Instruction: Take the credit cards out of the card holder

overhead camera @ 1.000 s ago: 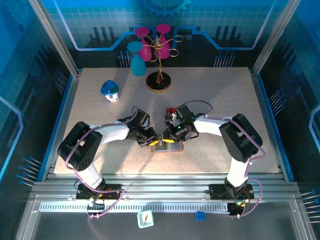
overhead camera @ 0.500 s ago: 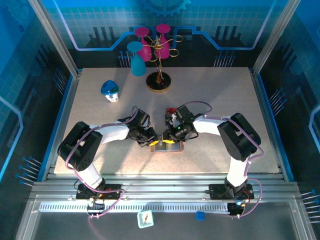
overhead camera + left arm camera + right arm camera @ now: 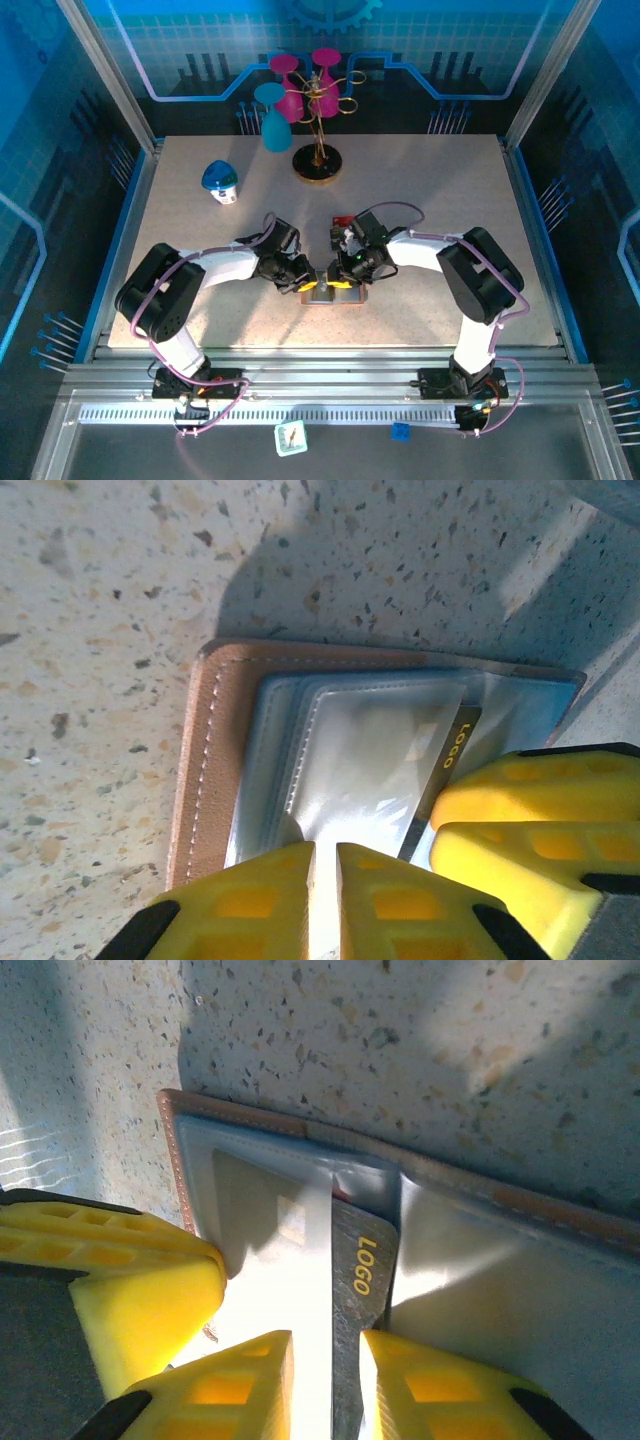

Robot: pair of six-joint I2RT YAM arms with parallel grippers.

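Yellow-fingered, the left gripper (image 3: 325, 858) is part open over the clear sleeve (image 3: 370, 735) of the open card holder (image 3: 205, 750), flat on the speckled table (image 3: 100, 580), while the right gripper (image 3: 325, 1348) is open around a dark grey credit card (image 3: 358, 1270) sticking from it.

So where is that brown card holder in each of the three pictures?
Top external: card holder just below the picture's centre.
Left wrist: card holder across the middle, brown rim at left.
Right wrist: card holder slanting from upper left to right edge.
Shared landmark: the grey LOGO card, in both wrist views.
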